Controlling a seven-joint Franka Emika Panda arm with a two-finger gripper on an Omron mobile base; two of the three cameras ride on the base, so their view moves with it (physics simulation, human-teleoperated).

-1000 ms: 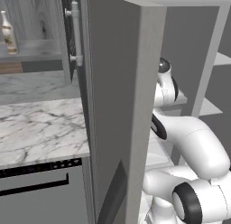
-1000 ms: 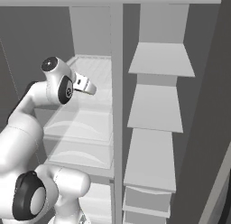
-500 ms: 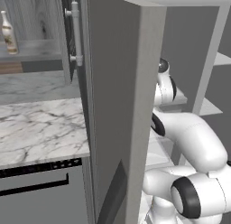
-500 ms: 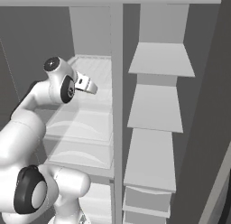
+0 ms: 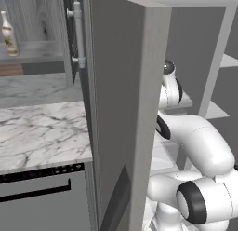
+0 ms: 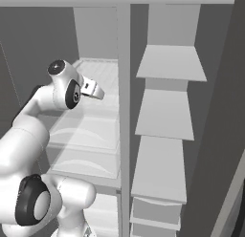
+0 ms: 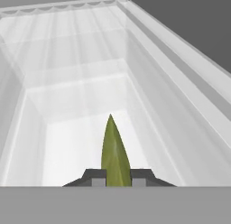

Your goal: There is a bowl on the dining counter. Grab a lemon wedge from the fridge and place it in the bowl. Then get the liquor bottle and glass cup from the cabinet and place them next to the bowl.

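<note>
- Since a second ago the arm has barely shifted in the right base view: the gripper (image 6: 98, 93) hangs at nearly the same spot over the translucent drawer (image 6: 88, 135) inside the open fridge (image 6: 123, 64). What has changed is at the fingers, which have drawn in from spread wide to nearly together.
- In the hand view the two dark fingertips (image 7: 95, 177) now stand one on each side of the lemon wedge (image 7: 114, 153), pinching its lower end; they look to be touching it on both flanks.
- The relation that matters: the wedge's long axis runs straight out from between the fingers, along the gripper's own pointing line, with its pointed tip leading toward the drawer's far wall. Only the base of the wedge is between the pads.
- My judgement: the grasp step looks done, and the next move calls for a straight withdrawal back along that axis, clear of the drawer's walls.
- The liquor bottle (image 5: 9, 34) stands on a shelf at the far upper left of the left base view, well apart from the arm.
</note>
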